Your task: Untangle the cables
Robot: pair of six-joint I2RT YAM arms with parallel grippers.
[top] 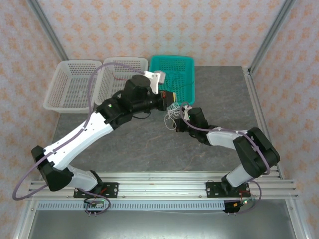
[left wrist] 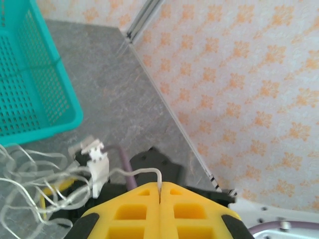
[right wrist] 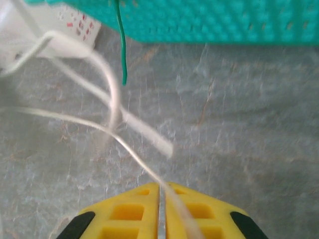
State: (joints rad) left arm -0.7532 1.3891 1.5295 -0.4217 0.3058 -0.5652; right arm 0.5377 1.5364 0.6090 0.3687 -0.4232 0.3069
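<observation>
- yellow fingertips of the left gripper (left wrist: 160, 185) sit closest to the lens in the left wrist view. they are pressed together with no gap, and a thin white strand (left wrist: 142, 171) is pinched in the seam at the very tip.
- right gripper (right wrist: 160, 185), in its own wrist view, has its jaws drawn in to a hairline slit. a pale strand (right wrist: 124, 144) passes over the right-hand finger beside that slit and does not read as clamped.
- location: the cables (top: 173, 113) form a loose knot between the two grippers, over the grey table (top: 149, 149) and just in front of the teal basket (top: 174, 67).
- hazard, tightening: if the clamped strand belongs to a loop in the knot, pulling on it would likely cinch the knot, not open it.
- hazard, snagging: a blocky white camera bracket sits on the right arm's wrist. its square edges could catch on neighbouring loops and drag the whole bundle along.
- hazard, slipping: the left gripper's hold is on a thin, smooth wire at the fingertip edge, so a sharp pull could strip it out.
- hazard, basket: a green wire (right wrist: 121, 45) hangs down at the basket's perforated wall, where the holes could trap it.
- materials: the wires are thread-like, springy and hold their curls. the basket is rigid plastic mesh. the table is matte with a stone pattern. the fingers are hard moulded plastic with square recesses.
</observation>
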